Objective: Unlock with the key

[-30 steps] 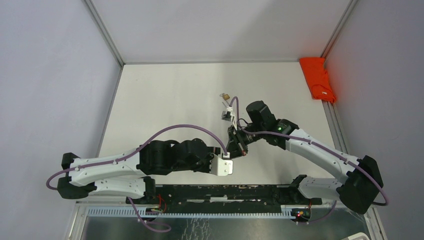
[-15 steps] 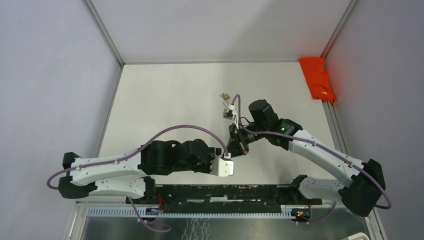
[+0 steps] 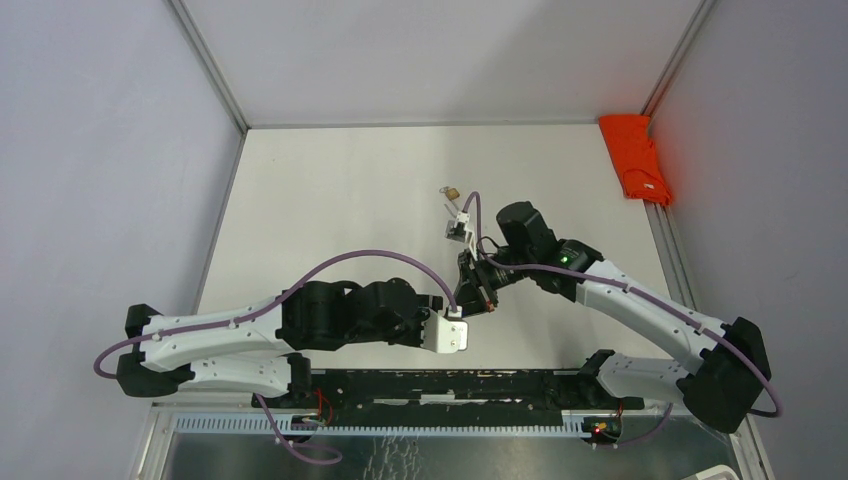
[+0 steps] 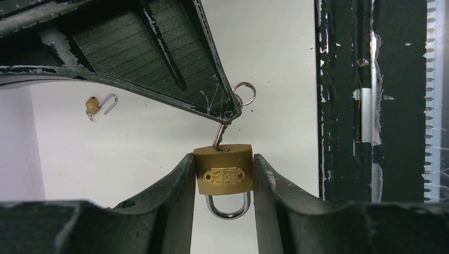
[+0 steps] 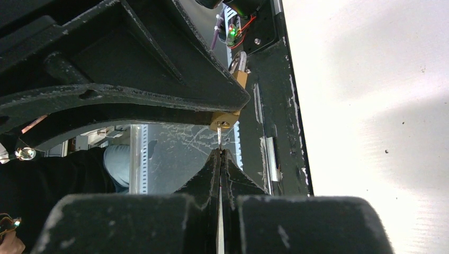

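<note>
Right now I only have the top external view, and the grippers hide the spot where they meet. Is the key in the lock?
Observer: Not yet. In the left wrist view the key's tip is at the edge of the keyhole of the padlock, not in it.
Operator: Who holds what?
Observer: The left gripper clamps the padlock body by its sides. The right gripper is shut on the key.
Operator: Shackle popped?
Observer: No. The shackle has both legs seated in the body.
</note>
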You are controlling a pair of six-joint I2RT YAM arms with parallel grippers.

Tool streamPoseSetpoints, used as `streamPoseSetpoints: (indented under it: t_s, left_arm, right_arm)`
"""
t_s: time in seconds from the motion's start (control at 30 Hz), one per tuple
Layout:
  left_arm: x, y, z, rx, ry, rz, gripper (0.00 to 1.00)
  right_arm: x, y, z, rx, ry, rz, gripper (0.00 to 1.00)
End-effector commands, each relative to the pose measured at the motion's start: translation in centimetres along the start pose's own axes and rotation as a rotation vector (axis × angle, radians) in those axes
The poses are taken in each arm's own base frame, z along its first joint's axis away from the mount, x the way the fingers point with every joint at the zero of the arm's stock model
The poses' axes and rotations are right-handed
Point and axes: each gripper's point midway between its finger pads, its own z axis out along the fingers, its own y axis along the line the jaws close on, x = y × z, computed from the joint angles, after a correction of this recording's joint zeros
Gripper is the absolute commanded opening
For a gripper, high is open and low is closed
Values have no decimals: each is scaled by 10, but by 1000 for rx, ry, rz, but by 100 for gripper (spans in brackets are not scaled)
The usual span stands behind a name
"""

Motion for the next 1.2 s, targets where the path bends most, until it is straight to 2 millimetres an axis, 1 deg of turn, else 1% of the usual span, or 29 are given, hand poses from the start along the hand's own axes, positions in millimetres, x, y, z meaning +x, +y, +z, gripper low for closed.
streamPoseSetpoints:
  t_s: [0.0,0.5,0.67,0.93,1.17]
  left_arm:
    - [-19,11,-8,-40,-66,3,2]
    - [-22,11,-10,-36,-80,2,2]
    - [-21,10,-9,-31,-78,3,2]
    - [-21,9,-8,-32,-74,4,2]
    - [-23,9,-9,-27,-80,5,2]
  right_arm:
    - [0,0,2,-14,-3,-31,0]
    - [-3,-2,5,-20,5,-24,0]
    - [-9,3,4,-26,-6,-39,0]
    - [-13,11,2,-38,-14,-51,0]
    - [-10,11,4,-39,-10,-45,0]
